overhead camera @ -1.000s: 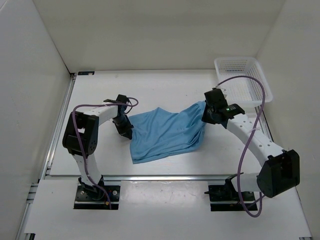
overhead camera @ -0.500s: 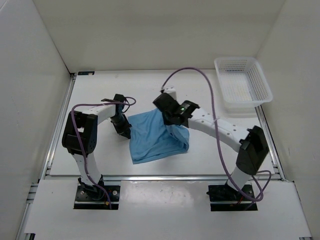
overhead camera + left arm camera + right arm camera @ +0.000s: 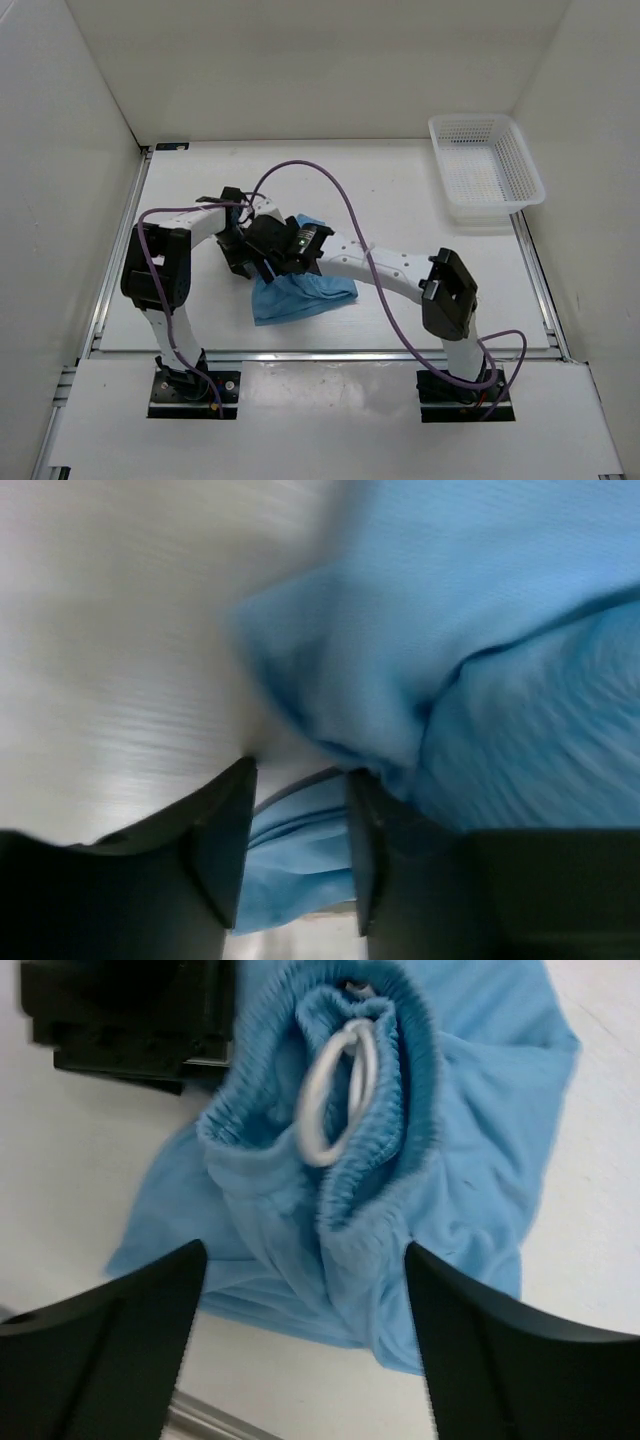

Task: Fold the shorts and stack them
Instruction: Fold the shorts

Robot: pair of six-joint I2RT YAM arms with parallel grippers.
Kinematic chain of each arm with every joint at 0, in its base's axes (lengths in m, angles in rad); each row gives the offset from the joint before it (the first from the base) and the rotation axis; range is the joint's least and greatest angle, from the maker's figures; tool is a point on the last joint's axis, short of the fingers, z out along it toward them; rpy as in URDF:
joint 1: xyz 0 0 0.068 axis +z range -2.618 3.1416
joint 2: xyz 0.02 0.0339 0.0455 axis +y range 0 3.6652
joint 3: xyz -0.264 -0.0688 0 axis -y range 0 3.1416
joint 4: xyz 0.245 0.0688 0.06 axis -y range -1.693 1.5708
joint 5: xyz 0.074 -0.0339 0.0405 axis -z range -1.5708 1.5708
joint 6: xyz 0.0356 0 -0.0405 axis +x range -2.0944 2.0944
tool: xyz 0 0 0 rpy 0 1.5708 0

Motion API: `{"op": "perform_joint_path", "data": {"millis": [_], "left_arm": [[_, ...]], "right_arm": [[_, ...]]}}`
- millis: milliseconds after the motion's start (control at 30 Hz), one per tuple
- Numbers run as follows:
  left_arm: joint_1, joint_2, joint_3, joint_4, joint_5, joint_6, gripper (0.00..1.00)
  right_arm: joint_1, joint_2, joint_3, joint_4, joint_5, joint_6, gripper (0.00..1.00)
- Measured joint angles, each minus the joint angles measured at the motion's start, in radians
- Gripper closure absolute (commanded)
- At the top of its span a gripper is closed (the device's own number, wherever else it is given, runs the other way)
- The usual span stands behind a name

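The light blue shorts (image 3: 305, 293) lie folded in a bunch at the table's left centre. My right gripper (image 3: 283, 250) hovers just above them, open, and the right wrist view shows its jaws (image 3: 305, 1260) spread wide over the gathered waistband (image 3: 400, 1100) and the white drawstring loop (image 3: 335, 1090), gripping nothing. My left gripper (image 3: 240, 257) sits at the shorts' left edge. In the left wrist view its jaws (image 3: 300, 850) stand a little apart, with loose folds of the shorts (image 3: 500, 680) lying between them. The left gripper's black body (image 3: 130, 1010) shows right beside the waistband.
A white mesh basket (image 3: 487, 170) stands at the back right corner of the table. The right arm (image 3: 400, 270) stretches across the middle of the table towards the left. White walls close in the table at the back and on both sides.
The right gripper swept from the right side to the left, carrying the shorts' right end over the left half, then opened. The left gripper's jaws parted slightly.
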Motion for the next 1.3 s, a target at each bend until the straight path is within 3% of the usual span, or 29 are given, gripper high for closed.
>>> {"op": "perform_joint_path", "data": {"millis": [167,367,433,467,500,567,633,833,867,933,1000,1033,1167,1233,1267,1300], "left_arm": [[0.111,-0.088,-0.002,-0.055,-0.052,0.030,0.40],[0.234,-0.276,0.054,-0.131,-0.108,0.070,0.48],[0.204,-0.307,0.099,-0.148,-0.109,0.082,0.45],[0.172,-0.311,0.124,-0.153,-0.109,0.087,0.41],[0.137,-0.312,0.143,-0.154,-0.106,0.091,0.25],[0.039,-0.300,0.173,-0.155,-0.101,0.100,0.14],[-0.051,-0.274,0.190,-0.159,-0.099,0.101,0.06],[-0.241,-0.111,0.215,-0.158,-0.094,0.096,0.05],[-0.253,-0.088,0.217,-0.156,-0.092,0.095,0.07],[-0.265,-0.040,0.224,-0.153,-0.090,0.090,0.30],[-0.266,-0.005,0.236,-0.152,-0.091,0.087,0.63],[-0.264,0.008,0.240,-0.153,-0.093,0.090,0.89],[-0.249,0.012,0.243,-0.164,-0.104,0.093,0.90],[-0.230,-0.010,0.237,-0.165,-0.106,0.092,0.90],[-0.219,-0.026,0.228,-0.165,-0.106,0.092,0.87],[-0.206,-0.048,0.214,-0.165,-0.108,0.092,0.76]], "right_arm": [[-0.003,-0.177,-0.163,0.135,-0.060,-0.021,0.12],[-0.169,-0.473,-0.416,0.222,-0.089,0.032,0.34],[-0.259,-0.512,-0.496,0.233,-0.118,0.064,0.34],[-0.311,-0.516,-0.532,0.233,-0.153,0.076,0.26],[-0.355,-0.512,-0.562,0.229,-0.191,0.088,0.20],[-0.441,-0.483,-0.599,0.221,-0.273,0.103,0.06],[-0.494,-0.439,-0.607,0.215,-0.353,0.105,0.03],[-0.521,-0.262,-0.586,0.239,-0.588,0.092,0.03],[-0.521,-0.229,-0.585,0.252,-0.624,0.092,0.03],[-0.521,-0.171,-0.585,0.269,-0.683,0.091,0.04],[-0.520,-0.134,-0.585,0.283,-0.726,0.092,0.06],[-0.521,-0.130,-0.583,0.292,-0.748,0.093,0.09],[-0.521,-0.129,-0.584,0.331,-0.786,0.094,0.26],[-0.521,-0.129,-0.584,0.338,-0.795,0.095,0.29],[-0.521,-0.129,-0.584,0.339,-0.797,0.095,0.29],[-0.521,-0.128,-0.584,0.340,-0.799,0.095,0.29]]}}
